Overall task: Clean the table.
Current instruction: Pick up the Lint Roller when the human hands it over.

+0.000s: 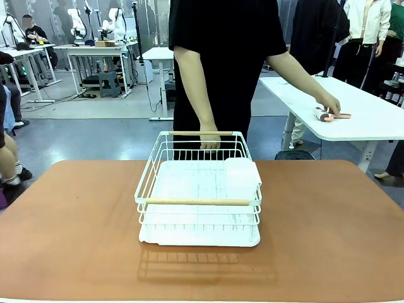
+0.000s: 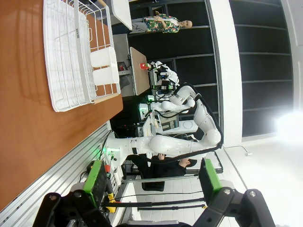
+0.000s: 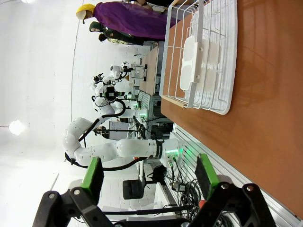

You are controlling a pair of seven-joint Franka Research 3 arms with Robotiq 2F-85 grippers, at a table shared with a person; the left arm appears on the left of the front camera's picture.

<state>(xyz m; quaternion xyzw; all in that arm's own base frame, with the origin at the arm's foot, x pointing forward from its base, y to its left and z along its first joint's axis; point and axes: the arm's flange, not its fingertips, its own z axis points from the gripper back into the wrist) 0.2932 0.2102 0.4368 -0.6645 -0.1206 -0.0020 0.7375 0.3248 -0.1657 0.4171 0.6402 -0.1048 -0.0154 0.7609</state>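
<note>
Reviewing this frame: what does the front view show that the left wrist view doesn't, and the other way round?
Front view: a person stands across the table, one hand hanging behind the far handle of the wire rack, the other hand on a small item on a white table behind. Left wrist view: the left gripper, open and holding nothing, past the table's edge. Both: the wire rack, a white container in it, on the reddish-brown table.
</note>
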